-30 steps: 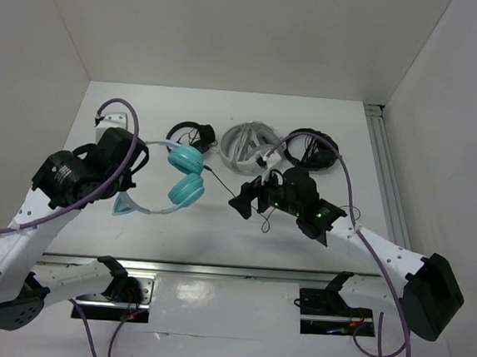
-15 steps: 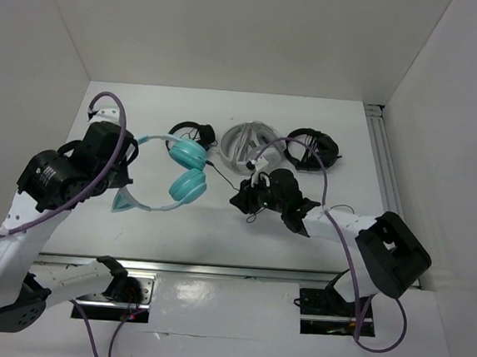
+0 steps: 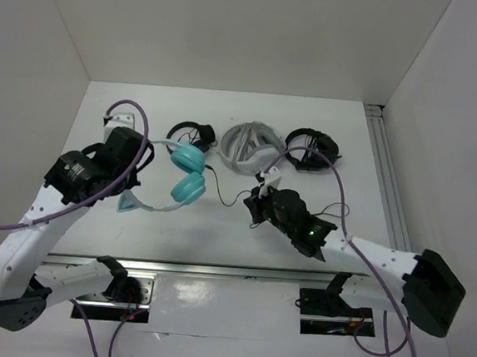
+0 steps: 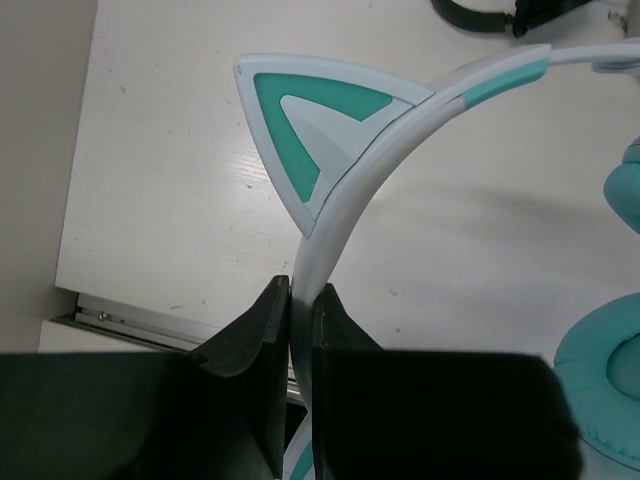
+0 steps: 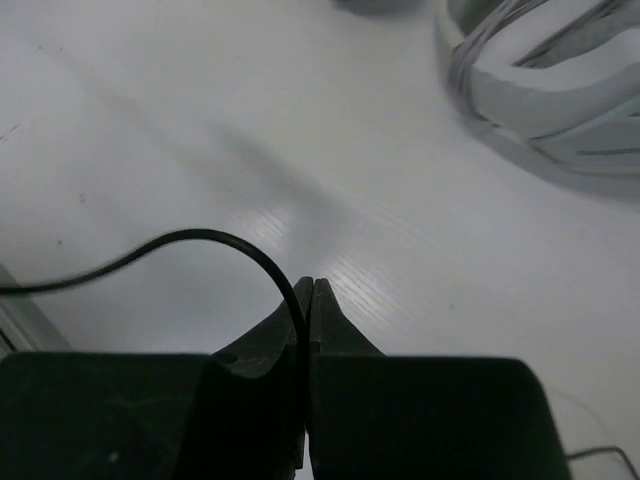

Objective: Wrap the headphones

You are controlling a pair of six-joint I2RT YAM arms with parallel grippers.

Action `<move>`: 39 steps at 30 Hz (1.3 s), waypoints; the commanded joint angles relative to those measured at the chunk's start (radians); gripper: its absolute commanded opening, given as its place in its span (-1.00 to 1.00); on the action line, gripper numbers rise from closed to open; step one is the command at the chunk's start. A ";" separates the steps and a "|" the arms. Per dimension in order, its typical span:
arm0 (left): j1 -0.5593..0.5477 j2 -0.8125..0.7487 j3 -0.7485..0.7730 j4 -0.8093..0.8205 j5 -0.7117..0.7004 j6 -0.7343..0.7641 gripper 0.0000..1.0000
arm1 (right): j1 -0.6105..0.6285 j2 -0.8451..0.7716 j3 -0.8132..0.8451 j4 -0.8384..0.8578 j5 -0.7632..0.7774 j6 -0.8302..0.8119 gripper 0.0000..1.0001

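Because the headphones (image 3: 187, 174) look like light moulded plastic with padded cups, they should lift with little effort. The thin black cable (image 5: 200, 238) is limp yet springy, and I judge it will coil only if led around something stiff. The band seems the part to hold and the cups the core to wind on. The set is held above the white table (image 3: 217, 227) just left of the white-grey headphones (image 3: 248, 146) in the top view and slightly nearer the arms, with its cups toward that set and its arch reaching away from it. The left gripper (image 4: 300, 300) is clamped on the pale mint headband (image 4: 400, 130), its dark jaws pinching the flat, smooth strip edge-on just below a triangular cat ear (image 4: 310, 130) with a teal inset. A round teal ear cushion (image 4: 600, 400) beside it looks soft and matte. The right gripper (image 5: 308, 290) sits on the near side of the white-grey headphones, jaws pressed together with the cable nipped between the tips and rising out in a smooth arc. So slick and fine a wire could slide through that pinch, and a hard pull might strain its joint at the cup. The table shows small specks and scuffs, and the white-grey headphones have a broad smooth band with grey cable wound round it.
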 commanded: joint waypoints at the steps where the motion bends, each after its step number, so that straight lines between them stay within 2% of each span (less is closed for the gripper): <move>1: -0.038 -0.035 -0.082 0.195 0.063 0.058 -1.00 | 0.105 -0.166 0.096 -0.232 0.438 0.015 -1.00; 3: -0.082 -0.024 -0.128 0.239 0.096 0.090 -1.00 | 0.152 -0.202 0.153 -0.321 0.523 0.015 -1.00; 6: -0.151 0.029 -0.173 0.248 0.069 0.090 -1.00 | 0.210 -0.225 0.275 -0.468 0.585 0.015 -1.00; 10: -0.341 0.173 -0.184 0.269 0.125 0.133 -1.00 | 0.293 -0.213 0.407 -0.585 0.645 0.005 -1.00; 13: -0.468 0.261 -0.194 0.279 0.102 0.144 -1.00 | 0.303 -0.202 0.435 -0.648 0.645 -0.004 -1.00; 19: -0.627 0.456 -0.175 0.279 0.048 0.135 -1.00 | 0.312 -0.182 0.449 -0.682 0.689 -0.014 -1.00; 23: -0.647 0.433 -0.193 0.288 0.067 0.135 -1.00 | 0.312 -0.161 0.438 -0.703 0.760 0.008 -1.00; 28: -0.656 0.294 -0.215 0.346 0.176 0.184 -1.00 | 0.312 -0.150 0.429 -0.681 0.751 0.008 -1.00; 30: -0.656 0.208 -0.215 0.359 0.209 0.210 -1.00 | 0.301 -0.164 0.405 -0.653 0.705 0.008 -1.00; 33: -0.656 0.110 -0.238 0.411 0.376 0.277 -1.00 | 0.281 -0.220 0.356 -0.529 0.569 -0.041 -0.94; 34: -0.656 0.093 -0.248 0.420 0.407 0.302 -1.00 | 0.267 -0.233 0.345 -0.504 0.491 -0.070 -0.88; 39: -0.656 0.082 -0.261 0.432 0.458 0.316 -1.00 | 0.231 -0.230 0.383 -0.466 0.345 -0.113 -0.85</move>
